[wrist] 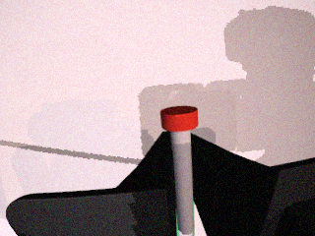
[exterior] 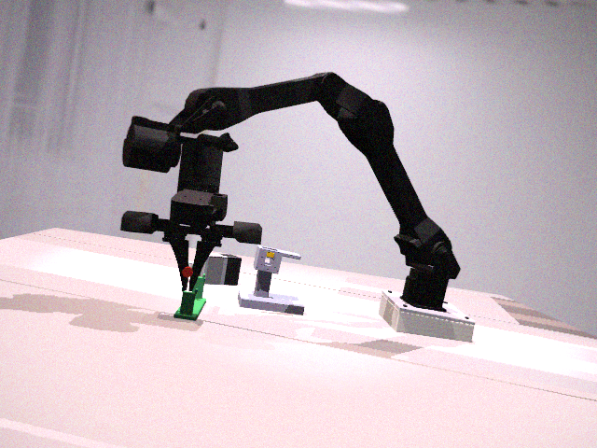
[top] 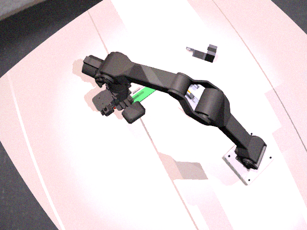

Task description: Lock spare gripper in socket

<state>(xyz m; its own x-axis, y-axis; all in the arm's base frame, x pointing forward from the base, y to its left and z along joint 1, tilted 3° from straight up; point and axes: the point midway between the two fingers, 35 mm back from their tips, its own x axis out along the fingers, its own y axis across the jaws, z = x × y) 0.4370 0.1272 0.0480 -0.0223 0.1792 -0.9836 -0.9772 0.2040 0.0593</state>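
My gripper [exterior: 189,287] [wrist: 172,138] is shut on the lock pin, a pale grey rod with a red head [top: 114,107] [exterior: 187,272] [wrist: 179,119]. It holds the pin roughly level, low over the green cradle [top: 146,93] [exterior: 198,304], with the red head above the cradle's near post. Whether the pin touches the cradle is hidden by the fingers. The pale grey mount [exterior: 249,300] stands upright to the right of my gripper in the exterior view, with a square opening and a yellow mark on its head. The dark spare gripper [top: 198,54] [exterior: 231,270] lies apart from the mount.
In the top view my forearm and elbow pass over the mount and hide most of it. The white base plate [top: 232,160] [exterior: 423,325] of the arm is at the right. In the exterior view the spare gripper is just behind the cradle, between my fingers and the mount.
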